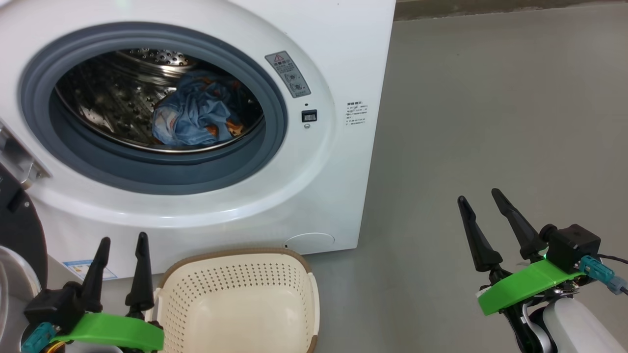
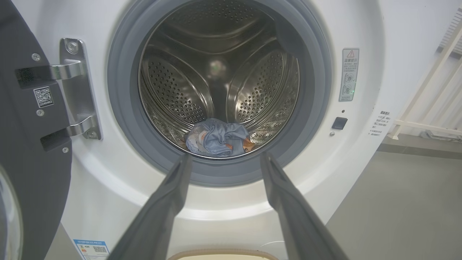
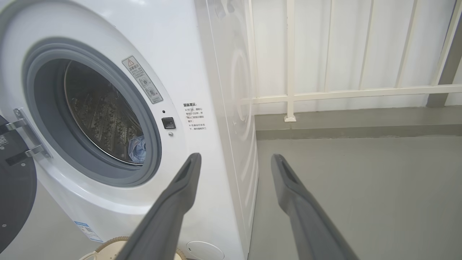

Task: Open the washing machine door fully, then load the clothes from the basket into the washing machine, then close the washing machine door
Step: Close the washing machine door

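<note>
One washing machine point(image 1: 343, 49), one washing machine door point(image 1: 19, 230), one basket point(image 1: 235, 274), one clothes bundle point(image 1: 194, 115), one left gripper point(image 1: 123, 238), one right gripper point(image 1: 478, 195).

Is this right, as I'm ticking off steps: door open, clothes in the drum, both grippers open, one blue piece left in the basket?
No: the head view shows the basket empty. The rest stands: the washing machine door is open, the clothes lie in the drum, and the left gripper and right gripper are open.

grey floor point(image 1: 490, 98), with a white railing point(image 3: 290, 54) standing at its edge.
</note>
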